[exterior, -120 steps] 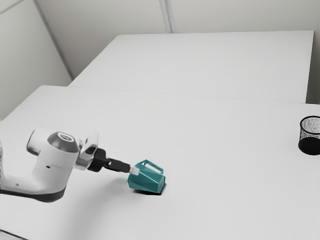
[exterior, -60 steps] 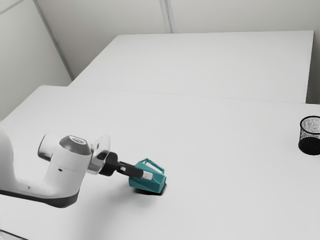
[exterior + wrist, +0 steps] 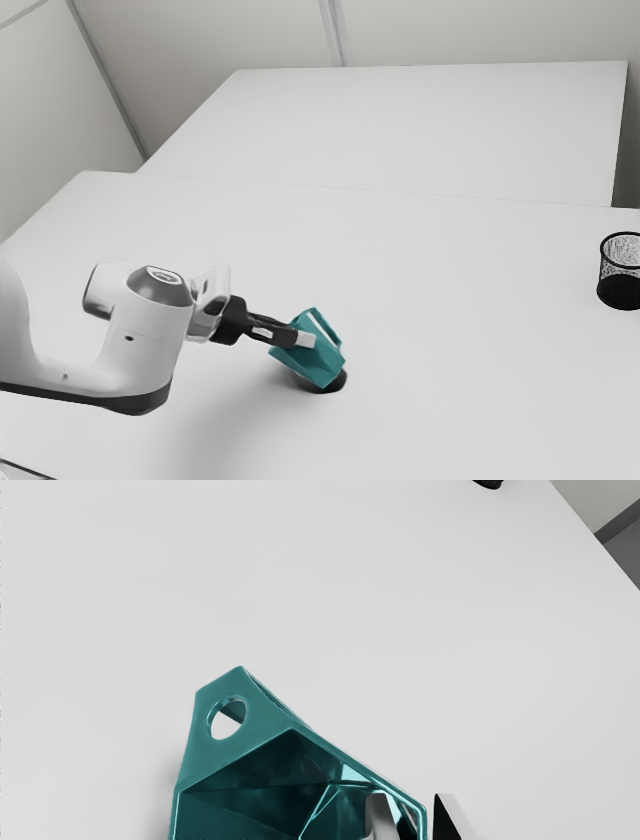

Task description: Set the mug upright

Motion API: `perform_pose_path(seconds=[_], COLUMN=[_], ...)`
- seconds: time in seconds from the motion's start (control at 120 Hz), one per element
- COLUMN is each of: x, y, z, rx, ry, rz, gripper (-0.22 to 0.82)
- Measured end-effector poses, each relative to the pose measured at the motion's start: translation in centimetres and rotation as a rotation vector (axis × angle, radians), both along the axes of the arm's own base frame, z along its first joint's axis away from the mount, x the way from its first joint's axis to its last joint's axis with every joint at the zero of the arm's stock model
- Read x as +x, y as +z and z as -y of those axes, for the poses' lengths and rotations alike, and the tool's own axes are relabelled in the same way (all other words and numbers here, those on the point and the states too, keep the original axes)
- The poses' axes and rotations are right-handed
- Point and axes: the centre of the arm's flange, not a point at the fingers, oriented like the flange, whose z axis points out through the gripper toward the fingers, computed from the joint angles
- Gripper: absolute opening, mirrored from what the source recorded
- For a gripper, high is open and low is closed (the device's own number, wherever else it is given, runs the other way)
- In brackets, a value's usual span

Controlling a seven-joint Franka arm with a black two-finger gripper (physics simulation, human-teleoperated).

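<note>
The teal, faceted, shiny mug is at the tip of the black two-finger gripper, over the white table, and it is neither lying flat nor standing upright. Its long axis leans: the open mouth goes up and toward the arm, while the base goes down and toward the exterior view's right, near the table top. The handle is on the upper side of the body. There is only one arm, so there is no choice of which is nearer. The gripper seems to me closed on the mug by its side wall, at the mouth: one finger is inside the mug, the other finger is outside, with the wall between them. I judge the task to be partly done, because the lean must go away before the mug can stand. The coming move should turn the mouth more upward, away from the arm, until the base is flat on the table, and only then let go. The danger, in my opinion, is that the thin hold slips and the mug falls back toward the arm.
</note>
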Motion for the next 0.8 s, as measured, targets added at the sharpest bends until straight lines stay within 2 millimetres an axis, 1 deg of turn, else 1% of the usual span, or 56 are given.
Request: perform_pose_path(seconds=[0.092,0.192,0.308,0.408,0.483,0.533,0.633,0.742,0.8], x=[0.0,0.2,0.5,1.3,2.7,3.2,3.5,3.8,3.9], y=[0.1,0.5,1.4,2.4,4.0,4.6,5.1,5.8,6.7], z=[-0.1,-0.2,-0.2,-0.2,-0.7,-0.7,-0.5,-1.2,-1.8], rx=[0.002,0.007,0.007,0.032,0.097,0.158,0.253,0.381,0.475], ry=[0.005,0.010,0.015,-0.015,-0.095,-0.170,-0.274,-0.375,-0.433], rz=[0.006,0.019,0.044,0.076,0.124,0.141,0.136,0.114,0.097], gripper=[-0.12,-0.15,-0.16,-0.17,-0.18,-0.18,-0.18,-0.18,-0.18])
